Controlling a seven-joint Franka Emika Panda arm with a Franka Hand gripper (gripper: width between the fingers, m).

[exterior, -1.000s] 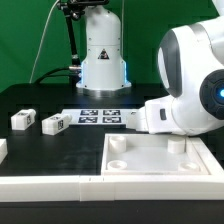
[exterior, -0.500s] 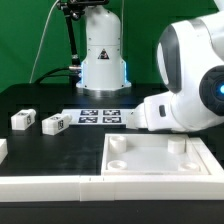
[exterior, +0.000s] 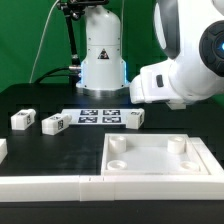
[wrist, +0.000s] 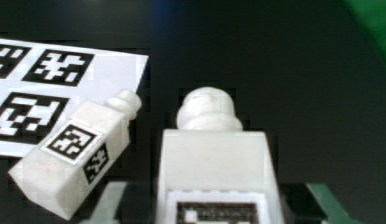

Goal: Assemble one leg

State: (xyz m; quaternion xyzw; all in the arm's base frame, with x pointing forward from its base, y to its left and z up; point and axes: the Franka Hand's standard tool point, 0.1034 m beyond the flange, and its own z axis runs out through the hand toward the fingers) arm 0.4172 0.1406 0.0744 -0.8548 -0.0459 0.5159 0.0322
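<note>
In the wrist view my gripper [wrist: 220, 207] is shut on a white leg [wrist: 215, 140], whose rounded peg end points away from the camera. The fingers [wrist: 122, 200] show on either side of it. A second leg [wrist: 80, 150] with a square tag lies on the black table beside the marker board [wrist: 48, 80]. In the exterior view that second leg [exterior: 135, 118] lies at the right end of the marker board [exterior: 98, 117]. The arm's white wrist housing [exterior: 170, 85] hangs above it and hides the gripper and the held leg.
Two more legs [exterior: 22, 119] [exterior: 54, 124] lie on the exterior view's left of the table. The large white tray-like part [exterior: 160, 170] with round corner sockets lies at the front right. A white rail [exterior: 45, 184] runs along the front edge. The robot base [exterior: 100, 55] stands behind.
The arm has risen. This uncovers the leg at the right end of the marker board. The other parts have not moved.
</note>
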